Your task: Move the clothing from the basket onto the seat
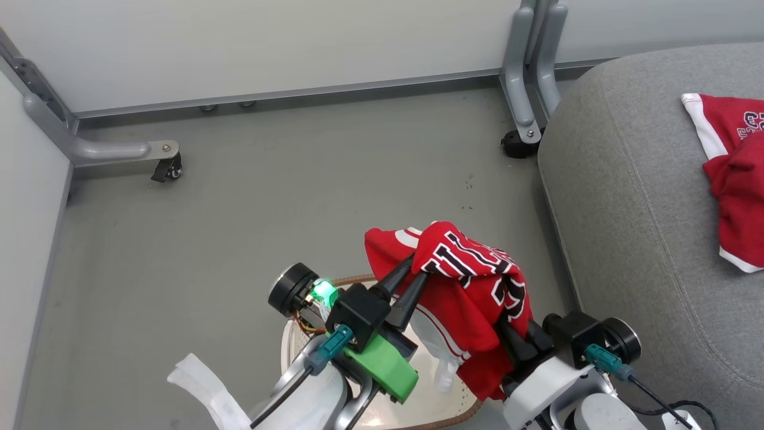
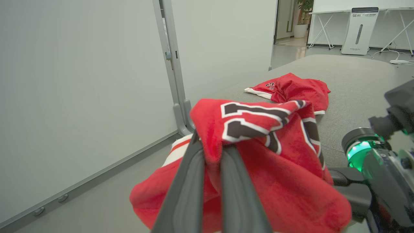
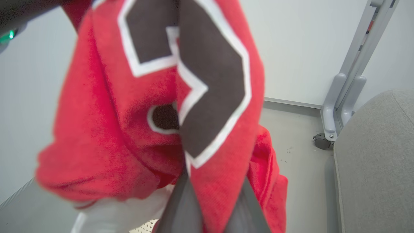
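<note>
The red jersey with black-and-white letters hangs in the air, crumpled, just above the basket and near the left edge of the seat. It does not lie in the basket; its lower part hangs down toward the cream perforated bottom.

The jersey is held from two sides. The left gripper takes it at the upper left part. In the left wrist view this gripper has its two dark fingers close together, and a fold of the red cloth is pinched between them. The right gripper holds the lower right part, and its tips are hidden under the cloth in the head view. In the right wrist view the cloth comes down between the two fingers of this gripper, so they pinch the jersey too.

The red shorts with white trim lie crumpled on the grey seat, at its far right side, well apart from the jersey. In the left wrist view the shorts lie behind the jersey on the seat top.

The basket stands on the grey floor, just beside the seat. White partition walls stand behind, on grey metal legs with small castors.
</note>
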Controlling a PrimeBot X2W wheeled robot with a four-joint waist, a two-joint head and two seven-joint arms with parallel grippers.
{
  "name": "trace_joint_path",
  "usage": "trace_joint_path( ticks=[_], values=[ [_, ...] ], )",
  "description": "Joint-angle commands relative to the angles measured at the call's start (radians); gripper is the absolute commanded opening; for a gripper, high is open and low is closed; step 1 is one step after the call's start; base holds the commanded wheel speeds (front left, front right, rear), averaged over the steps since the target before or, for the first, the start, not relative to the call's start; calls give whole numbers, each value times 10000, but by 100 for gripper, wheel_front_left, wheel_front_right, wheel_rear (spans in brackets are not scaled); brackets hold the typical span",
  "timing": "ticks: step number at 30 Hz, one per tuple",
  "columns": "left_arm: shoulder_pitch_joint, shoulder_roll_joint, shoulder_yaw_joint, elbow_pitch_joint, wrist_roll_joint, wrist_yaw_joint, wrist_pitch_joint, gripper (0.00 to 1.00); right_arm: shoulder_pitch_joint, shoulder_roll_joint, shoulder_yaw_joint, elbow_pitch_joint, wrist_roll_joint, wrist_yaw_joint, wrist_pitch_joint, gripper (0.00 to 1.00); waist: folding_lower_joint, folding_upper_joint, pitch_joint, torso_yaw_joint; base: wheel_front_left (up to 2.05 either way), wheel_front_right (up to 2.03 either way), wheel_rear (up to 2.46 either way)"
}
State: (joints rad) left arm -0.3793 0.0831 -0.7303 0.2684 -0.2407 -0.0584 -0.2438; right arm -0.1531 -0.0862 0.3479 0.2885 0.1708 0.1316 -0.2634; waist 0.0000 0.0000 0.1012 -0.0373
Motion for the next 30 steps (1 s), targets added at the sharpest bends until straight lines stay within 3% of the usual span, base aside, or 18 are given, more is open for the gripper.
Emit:
trace_joint_path(
  ticks=[1,30],
  values=[
    [53,75,-11,24,-63,-70,32,100,89,0,-139,-71,91,-18,-20,0,0,0,-4,-10,0,0,0],
    [-32,288,-291,65,-296,47,97,100,102,17,-582,-193,166,-18,-21,0,0,0,61,-216,0,0,0]
  ],
)
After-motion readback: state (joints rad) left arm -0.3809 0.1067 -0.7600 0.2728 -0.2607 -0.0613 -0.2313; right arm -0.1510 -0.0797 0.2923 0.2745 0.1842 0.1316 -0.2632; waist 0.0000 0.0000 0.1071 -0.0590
